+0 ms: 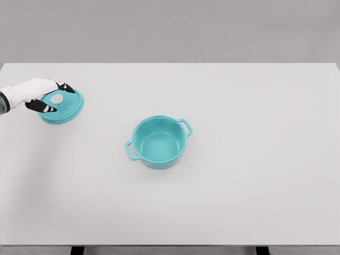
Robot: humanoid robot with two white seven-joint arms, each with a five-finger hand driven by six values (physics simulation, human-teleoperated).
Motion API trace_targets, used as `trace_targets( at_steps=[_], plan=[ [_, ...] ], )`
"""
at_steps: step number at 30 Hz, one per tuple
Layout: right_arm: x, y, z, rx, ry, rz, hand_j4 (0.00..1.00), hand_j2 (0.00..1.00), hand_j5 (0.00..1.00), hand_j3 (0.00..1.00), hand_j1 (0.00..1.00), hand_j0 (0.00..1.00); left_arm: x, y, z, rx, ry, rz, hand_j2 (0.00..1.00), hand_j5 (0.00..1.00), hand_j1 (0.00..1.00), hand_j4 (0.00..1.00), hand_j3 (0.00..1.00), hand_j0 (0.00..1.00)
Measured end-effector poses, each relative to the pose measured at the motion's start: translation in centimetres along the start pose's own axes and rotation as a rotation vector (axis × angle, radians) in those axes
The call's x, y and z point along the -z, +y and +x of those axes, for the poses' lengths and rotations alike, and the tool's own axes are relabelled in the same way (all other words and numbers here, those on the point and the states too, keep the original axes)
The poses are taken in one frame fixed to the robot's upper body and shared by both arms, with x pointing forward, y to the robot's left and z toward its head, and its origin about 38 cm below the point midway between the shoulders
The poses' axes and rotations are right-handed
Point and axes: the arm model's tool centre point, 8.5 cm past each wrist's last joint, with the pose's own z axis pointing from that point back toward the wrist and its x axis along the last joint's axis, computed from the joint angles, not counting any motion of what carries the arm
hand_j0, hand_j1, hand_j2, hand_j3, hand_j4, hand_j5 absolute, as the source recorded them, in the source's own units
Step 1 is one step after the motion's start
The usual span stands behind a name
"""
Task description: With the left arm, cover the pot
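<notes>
Beside round teal pot (158, 142), flat lid (65, 107).

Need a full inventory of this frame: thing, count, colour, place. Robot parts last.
pot: 1, teal, near table centre, upright, uncovered, two side handles
lid: 1, teal with a white knob, far left of the table, apart from the pot
table: 1, white, fills most of the view
left hand: 1, white with black fingertips, enters from the left edge, fingers around the lid's knob area; a firm grasp is not clear
right arm: not in view
</notes>
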Motion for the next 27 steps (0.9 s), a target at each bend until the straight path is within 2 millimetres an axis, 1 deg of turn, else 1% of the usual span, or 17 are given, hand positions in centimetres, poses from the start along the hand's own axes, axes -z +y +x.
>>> trace_targets(
  at_steps=[8,16,23,24,27],
  plan=[
    [0.00,0.00,0.00,0.000,0.000,0.000,1.00,1.00,1.00,1.00,1.00,1.00,0.02,0.79,-0.15,0.020,0.010,0.002,0.75,0.75,0.75,0.75,0.75,0.75],
    [0.00,0.00,0.00,0.000,0.000,0.000,1.00,1.00,1.00,1.00,1.00,1.00,-0.03,0.36,-0.53,0.021,0.025,-0.015,0.73,0.73,0.73,0.73,0.73,0.73],
    [0.00,0.00,0.01,0.000,0.000,0.000,1.00,1.00,1.00,1.00,1.00,1.00,0.45,-0.01,-0.45,0.010,0.027,-0.023,0.73,0.73,0.73,0.73,0.73,0.73],
    [0.00,0.00,0.01,0.000,0.000,0.000,1.00,1.00,1.00,1.00,1.00,1.00,0.49,-0.05,-0.43,0.009,0.027,-0.023,0.71,0.71,0.71,0.71,0.71,0.71],
    [0.00,0.00,0.00,0.000,0.000,0.000,1.00,1.00,1.00,1.00,1.00,1.00,0.56,-0.11,-0.40,0.007,0.026,-0.024,0.70,0.70,0.70,0.70,0.70,0.70]
  ],
)
